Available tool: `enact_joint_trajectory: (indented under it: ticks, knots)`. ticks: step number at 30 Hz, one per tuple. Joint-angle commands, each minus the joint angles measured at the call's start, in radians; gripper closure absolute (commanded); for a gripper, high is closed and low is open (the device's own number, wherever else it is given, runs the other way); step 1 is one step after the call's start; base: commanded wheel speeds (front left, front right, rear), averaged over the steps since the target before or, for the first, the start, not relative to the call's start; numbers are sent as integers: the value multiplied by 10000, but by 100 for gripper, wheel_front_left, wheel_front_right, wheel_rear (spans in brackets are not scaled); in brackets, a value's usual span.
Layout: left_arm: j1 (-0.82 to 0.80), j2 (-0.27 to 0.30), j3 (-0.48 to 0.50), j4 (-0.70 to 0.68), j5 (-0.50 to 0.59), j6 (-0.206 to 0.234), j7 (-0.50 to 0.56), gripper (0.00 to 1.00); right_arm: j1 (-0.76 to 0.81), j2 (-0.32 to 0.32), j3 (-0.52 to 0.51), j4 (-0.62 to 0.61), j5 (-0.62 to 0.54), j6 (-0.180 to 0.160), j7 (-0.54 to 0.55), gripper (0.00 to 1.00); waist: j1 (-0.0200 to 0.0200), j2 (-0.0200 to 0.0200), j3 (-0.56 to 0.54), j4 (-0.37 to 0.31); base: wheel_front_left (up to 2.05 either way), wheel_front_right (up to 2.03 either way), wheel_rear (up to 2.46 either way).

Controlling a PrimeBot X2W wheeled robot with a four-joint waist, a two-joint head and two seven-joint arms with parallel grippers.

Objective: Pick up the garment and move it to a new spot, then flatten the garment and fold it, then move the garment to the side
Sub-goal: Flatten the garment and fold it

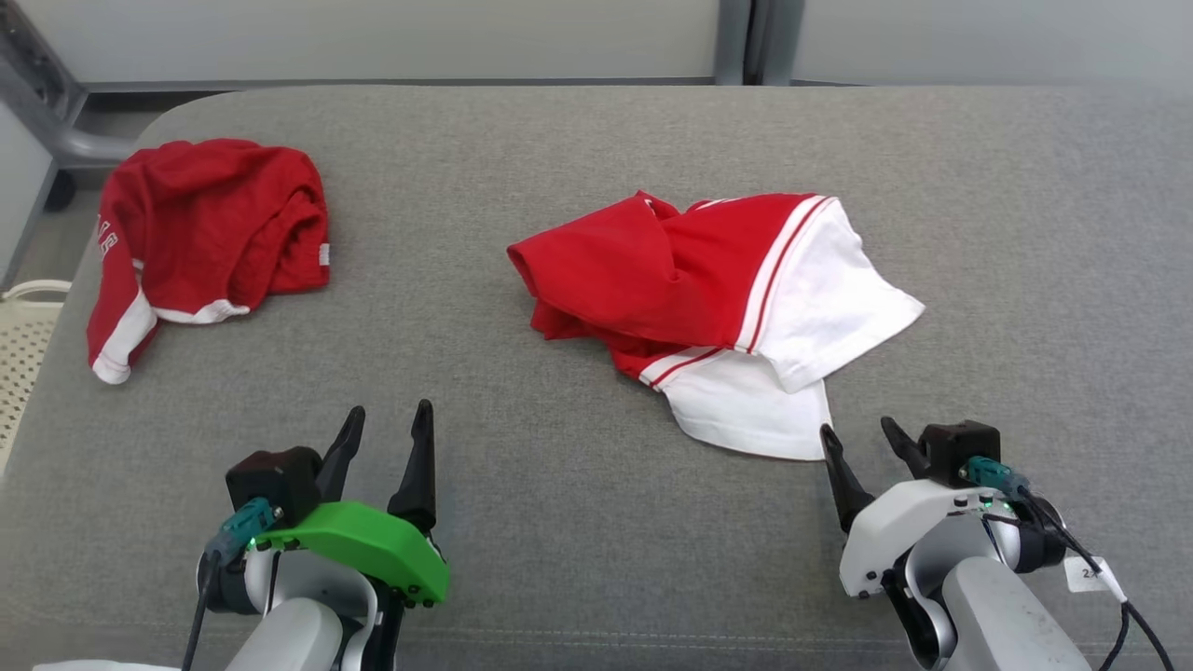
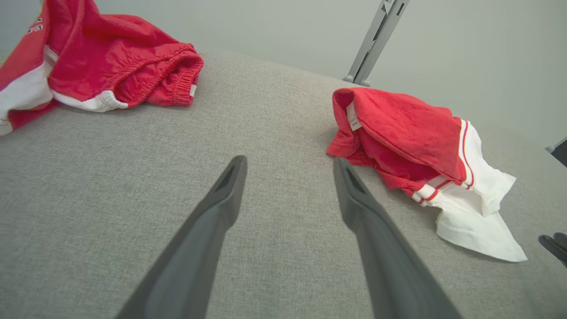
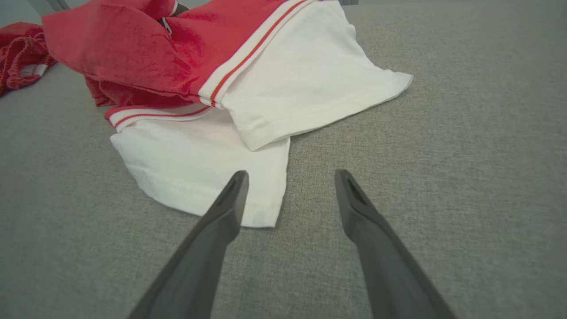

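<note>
Grey fabric covers the tabletop [image 1: 596,578]. Nearest, the left end effector [image 1: 390,412] and the right end effector [image 1: 856,429] stand wide and empty. Beyond, right of centre, the red-and-white T-shirt [image 1: 708,280] lies crumpled, so every step seems to remain. Red shorts [image 1: 205,233] sit far left.

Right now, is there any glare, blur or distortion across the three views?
Head view: soft even light, no glare, the crumpled red-and-white shirt sharp. Left wrist view: wide-angle bending of the grey fabric surface. Right wrist view: white sleeve bright, stitching readable.

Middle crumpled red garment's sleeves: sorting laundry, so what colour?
White fabric sleeves, red-striped at the seam; right wrist view shows best.
</note>
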Motion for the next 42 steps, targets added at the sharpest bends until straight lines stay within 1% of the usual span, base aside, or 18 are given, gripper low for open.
enact_joint_trajectory:
  ticks: [1,8,14,15,16,17,18,19,22,24,28,31,37,42]
  knots:
    - [259,86,-33,-206,83,126,48,0,-255,-27,-78,476,122,-3,178,0,1,0,68,445,0,0,0]
    - [541,73,-144,-619,68,265,109,0,-746,-33,-132,1725,550,-3,447,0,1,0,82,868,0,0,0]
    - [626,53,-166,-827,10,349,116,0,-1308,-14,30,2960,929,-1,545,0,1,0,142,1089,0,0,0]
    - [622,48,-169,-843,1,346,116,0,-1399,-3,74,3118,956,-1,518,4,1,0,155,1109,0,0,0]
    - [618,50,-166,-858,-12,355,116,0,-1493,-2,138,3289,1031,0,513,23,1,0,169,1122,0,0,0]
    - [621,60,-159,-866,-17,365,109,0,-1578,6,243,3437,1056,2,531,56,1,0,180,1122,0,0,0]
    - [633,72,-147,-869,-26,370,97,0,-1660,15,306,3571,1080,2,506,73,1,0,187,1111,0,0,0]
    - [649,82,-138,-874,-36,380,82,0,-1752,18,363,3674,1100,2,472,100,1,0,192,1090,0,0,0]
    - [707,95,-120,-882,-53,429,48,0,-2013,-6,373,3914,1109,-1,246,100,1,0,177,928,0,0,0]
    - [730,85,-135,-908,-68,427,19,0,-2200,-67,230,4028,884,-9,112,100,1,0,154,778,0,0,0]
    - [716,49,-188,-949,-88,392,20,0,-2520,-382,-52,4077,676,-12,-41,100,1,0,98,443,0,0,0]
    - [724,4,-239,-968,-105,370,44,0,-2650,-637,-170,3946,679,-11,60,100,1,0,35,200,0,0,0]
    - [823,-20,-352,-947,-122,326,108,0,-2414,-1521,-270,3492,1032,-11,570,100,1,0,-71,-216,0,0,0]
    - [829,-77,-500,-935,-106,287,148,0,-2065,-2454,-329,2939,1211,-11,1045,100,1,0,-103,-398,0,0,0]
